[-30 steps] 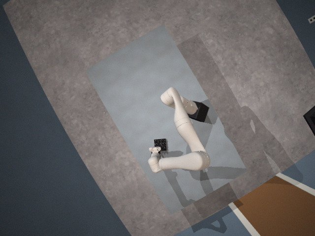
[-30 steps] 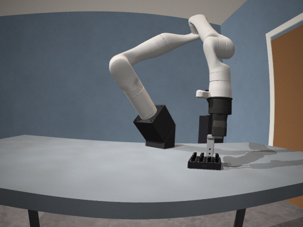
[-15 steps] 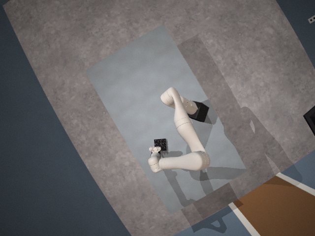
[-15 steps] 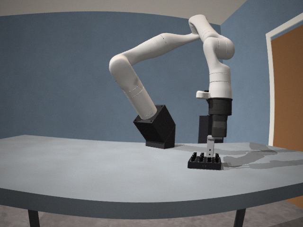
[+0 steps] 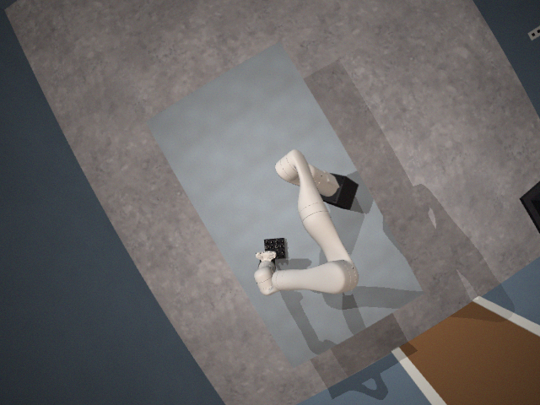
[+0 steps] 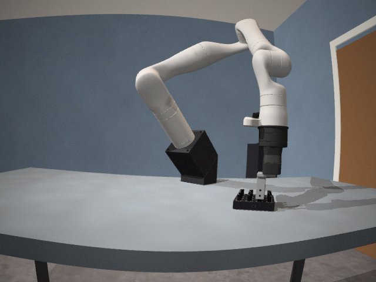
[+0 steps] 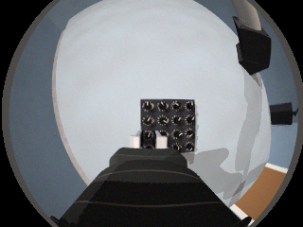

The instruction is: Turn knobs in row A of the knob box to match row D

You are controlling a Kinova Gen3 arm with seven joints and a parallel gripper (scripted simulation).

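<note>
Knob box: The black knob box (image 5: 281,245) (image 6: 242,206) (image 7: 170,127) sits upright on the pale blue-grey table (image 5: 226,131) (image 6: 121,218) (image 7: 104,71), well apart from the arm's black base (image 5: 348,191) (image 6: 194,170) (image 7: 254,49).
Socket side: The rear, with its small socket (image 6: 253,205), faces the exterior viewpoint; row A is the nearest row there, and the left-hand column in the wrist view.
Gripper: The gripper (image 6: 260,198) (image 7: 148,136) is pictured partway open over row A, its pale fingers straddling a knob that appears to be A2 (image 7: 149,135). A space shows between them, wider than the knob; whether either finger brushes it cannot be told from here.
Arm: The white arm (image 5: 311,278) (image 6: 273,115) (image 7: 248,14) arches high from its base and drops to an upright wrist above the box.
Other knobs: Rows B, C and D stand to the right of row A in the wrist view, white lines on their tops; the exact marks they point at are too small to read.
Room: An orange-brown door (image 5: 479,348) (image 6: 358,115) (image 7: 270,189) in a white frame stands beyond the table, shadows of the arm falling across the tabletop.

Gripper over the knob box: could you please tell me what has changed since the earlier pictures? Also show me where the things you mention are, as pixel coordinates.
The gripper (image 6: 260,198) (image 7: 148,136) has moved slightly down, toward the knob box (image 5: 275,246) (image 6: 254,206) (image 7: 155,113). No grasp or release is visible. The box stayed in place.
</note>
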